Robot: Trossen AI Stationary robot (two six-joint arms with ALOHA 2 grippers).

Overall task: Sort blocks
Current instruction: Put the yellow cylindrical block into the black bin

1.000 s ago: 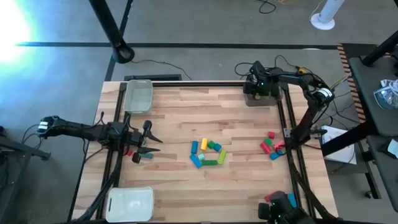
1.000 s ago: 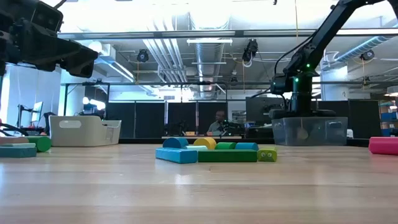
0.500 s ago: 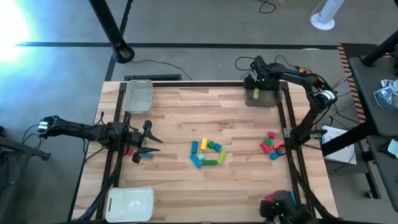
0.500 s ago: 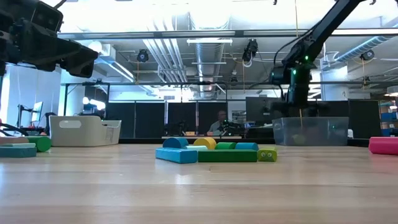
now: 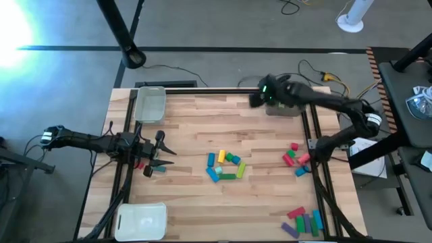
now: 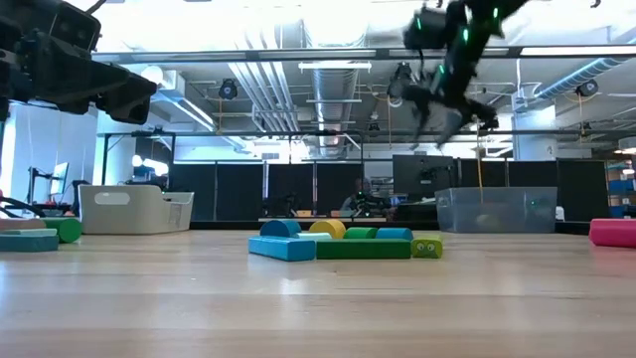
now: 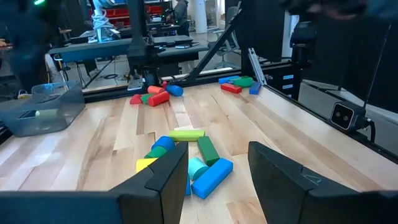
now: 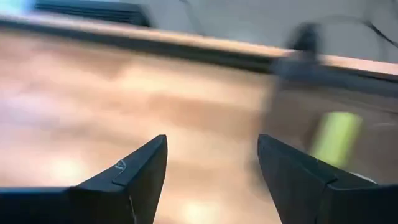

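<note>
Right pincer (image 5: 257,99) spread, empty, high beside the grey tray (image 5: 287,108); we judge it free to fetch more blocks (image 5: 226,167), clustered mid-table. Left pincer (image 5: 164,153) spread, waiting near left edge.

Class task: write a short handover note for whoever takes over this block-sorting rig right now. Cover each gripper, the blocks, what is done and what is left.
Right gripper: open, empty, above the table's far right beside the grey tray.
Left gripper: open, empty, waiting at the left edge.
Done: one yellow-green block lies in the grey tray.
Left: the centre cluster, the right-edge group, the near-right group and a few blocks by the left gripper. The clear tray and white tray look empty.
</note>
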